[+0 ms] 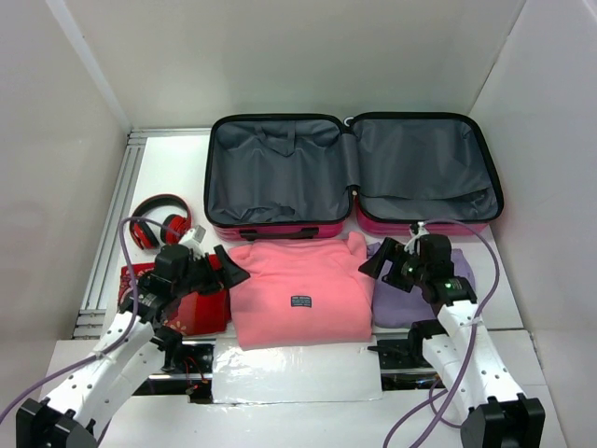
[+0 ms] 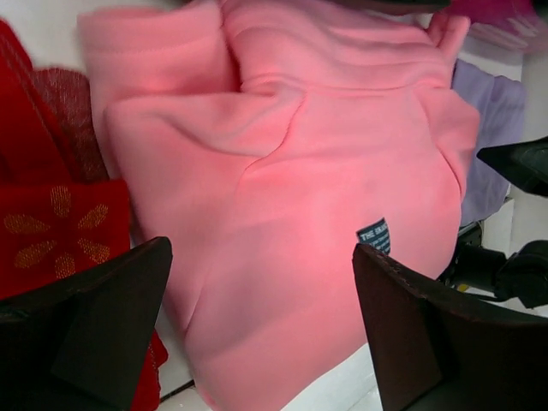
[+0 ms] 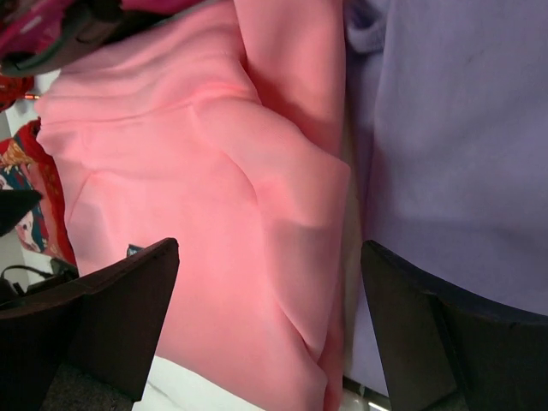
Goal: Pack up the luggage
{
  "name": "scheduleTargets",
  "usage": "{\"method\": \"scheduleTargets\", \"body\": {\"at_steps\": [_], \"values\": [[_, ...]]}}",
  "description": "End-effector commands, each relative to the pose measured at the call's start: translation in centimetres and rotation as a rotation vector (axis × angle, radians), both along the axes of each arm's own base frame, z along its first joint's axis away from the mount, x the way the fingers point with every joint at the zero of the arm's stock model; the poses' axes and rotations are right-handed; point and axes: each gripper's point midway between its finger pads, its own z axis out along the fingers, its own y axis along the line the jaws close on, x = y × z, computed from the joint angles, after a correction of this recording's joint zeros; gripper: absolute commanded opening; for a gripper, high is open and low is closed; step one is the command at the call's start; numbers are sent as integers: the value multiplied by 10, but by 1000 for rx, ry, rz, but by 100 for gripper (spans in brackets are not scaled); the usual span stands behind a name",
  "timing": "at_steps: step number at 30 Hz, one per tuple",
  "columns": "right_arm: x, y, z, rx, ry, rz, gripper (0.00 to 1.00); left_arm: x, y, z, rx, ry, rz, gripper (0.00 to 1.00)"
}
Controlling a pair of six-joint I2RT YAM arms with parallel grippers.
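The luggage (image 1: 353,173) lies open at the back of the table, grey lining up, pink shell edge showing, both halves empty. A folded pink sweater (image 1: 298,291) lies in front of it and also shows in the left wrist view (image 2: 291,197) and the right wrist view (image 3: 205,205). My left gripper (image 1: 220,265) is open, hovering over the sweater's left edge. My right gripper (image 1: 384,259) is open, over the sweater's right edge beside a folded lavender garment (image 1: 410,297).
Red headphones (image 1: 159,222) lie at the left. A red patterned fabric item (image 1: 191,303) sits under the left arm. The lavender garment fills the right of the right wrist view (image 3: 462,145). White enclosure walls surround the table.
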Motion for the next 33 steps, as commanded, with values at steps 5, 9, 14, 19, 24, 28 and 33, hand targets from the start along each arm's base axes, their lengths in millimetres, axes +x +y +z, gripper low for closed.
{"method": "scheduleTargets", "body": {"at_steps": [5, 9, 14, 19, 24, 28, 33], "values": [[-2, 10, -10, 51, 2, 37, 93, -2, -5, -26, -57, 86, 55, 98], [-6, 10, -18, 50, 22, 37, 93, -5, -2, -39, -66, 112, 86, 98], [-5, 7, -27, 40, 36, 15, 93, -8, -3, -58, -61, 154, 99, 98], [-3, 4, -28, 26, 35, 1, 95, -5, -3, -68, -5, 190, 94, 98], [1, -3, -33, -20, 57, -18, 97, -6, 22, -92, 176, 290, 262, 98], [2, -10, -34, -50, 81, -58, 98, -17, 41, -113, 277, 372, 333, 99], [9, -12, -17, -31, 14, -104, 99, -19, 44, -107, 243, 352, 366, 99]]}}
